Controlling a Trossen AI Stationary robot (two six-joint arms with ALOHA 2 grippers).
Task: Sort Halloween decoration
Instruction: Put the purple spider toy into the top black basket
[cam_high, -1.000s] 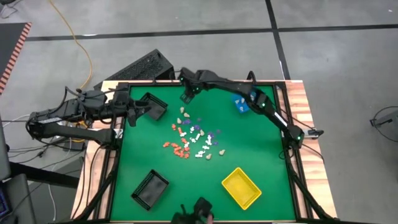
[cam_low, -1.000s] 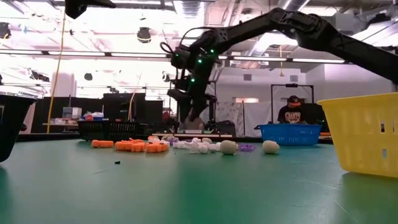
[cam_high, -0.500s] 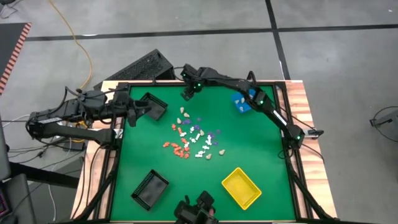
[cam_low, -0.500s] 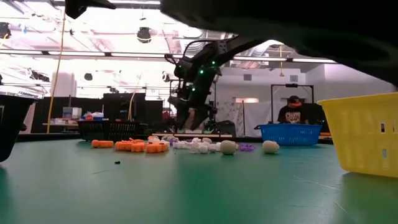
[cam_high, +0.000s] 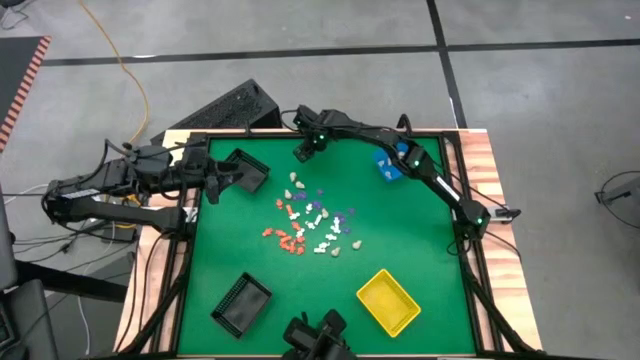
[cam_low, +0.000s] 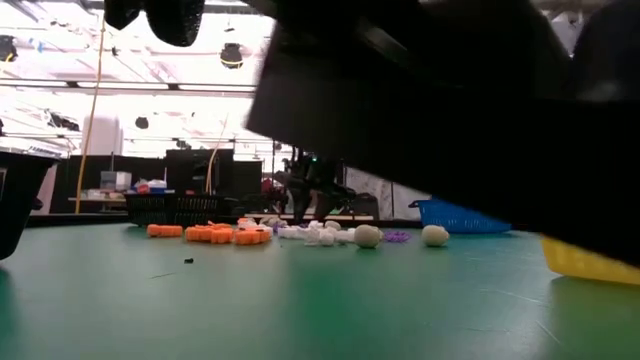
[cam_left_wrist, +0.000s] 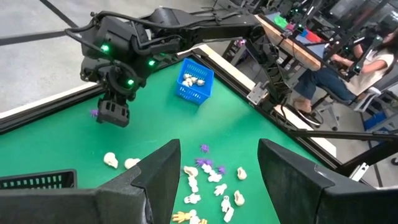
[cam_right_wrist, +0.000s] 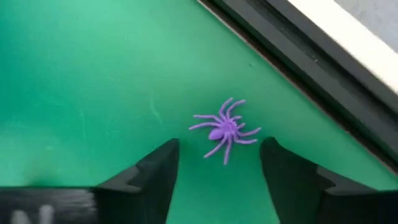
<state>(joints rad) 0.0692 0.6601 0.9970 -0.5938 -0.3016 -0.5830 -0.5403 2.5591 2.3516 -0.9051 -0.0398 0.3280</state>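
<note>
Right wrist view: a purple spider (cam_right_wrist: 224, 129) is seen lying on the green worktop (cam_right_wrist: 81, 93), between the parted fingers (cam_right_wrist: 155, 171).
Right hand (cam_high: 305, 152): open, held over the spider near the far rim.
Left hand (cam_high: 222, 177): open, empty, by a black bin (cam_high: 247, 170).
Decorations (cam_high: 310, 225): scattered mid-worktop.

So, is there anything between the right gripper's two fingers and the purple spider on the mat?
No. In the right wrist view the purple spider lies just ahead of the open right gripper, with only bare green mat between.
</note>
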